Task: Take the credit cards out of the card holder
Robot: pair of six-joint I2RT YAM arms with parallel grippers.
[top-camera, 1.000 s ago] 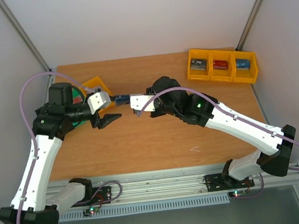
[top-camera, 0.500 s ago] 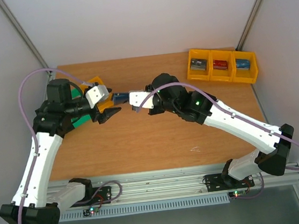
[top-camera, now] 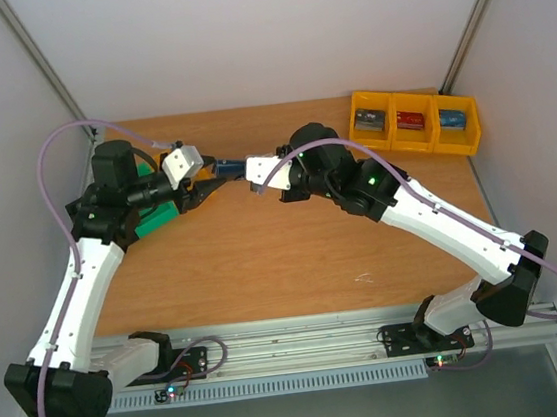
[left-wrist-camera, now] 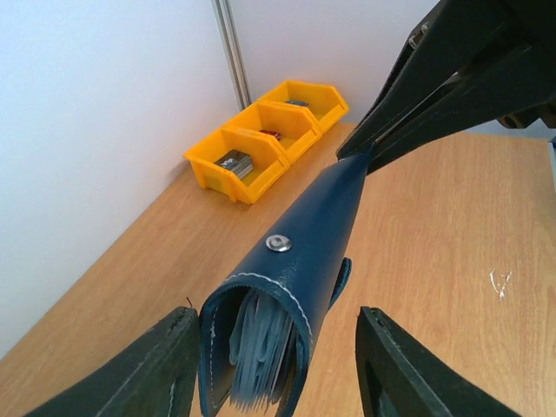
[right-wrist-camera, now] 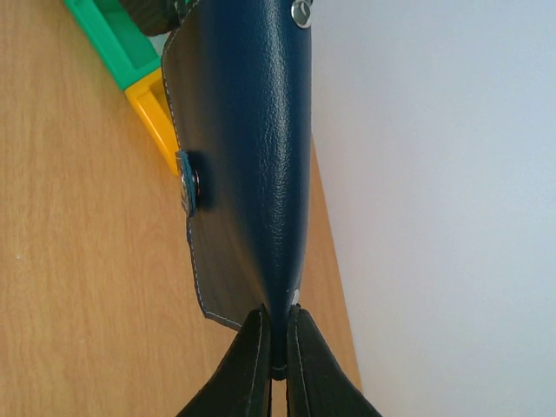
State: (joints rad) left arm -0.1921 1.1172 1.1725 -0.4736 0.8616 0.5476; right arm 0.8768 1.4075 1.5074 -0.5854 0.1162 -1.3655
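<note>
Overhead, the card holder is held in the air above the bench, between the left arm and the right arm. The right jaws are closed on its right end. The left jaws sit at its left end, close to a green bin. A row of three yellow bins stands at the far right corner.

From the left wrist, the left jaws stand partly open and astride the holder's open near end. One finger is just beside it and the other is apart from it, so nothing is gripped. Clear plastic card sleeves sit edge-on inside the holder. The right jaws pinch its far tip.

From the right wrist, both fingers clamp the holder's edge, with only its material between them. A snap stud shows on the flap.
</note>
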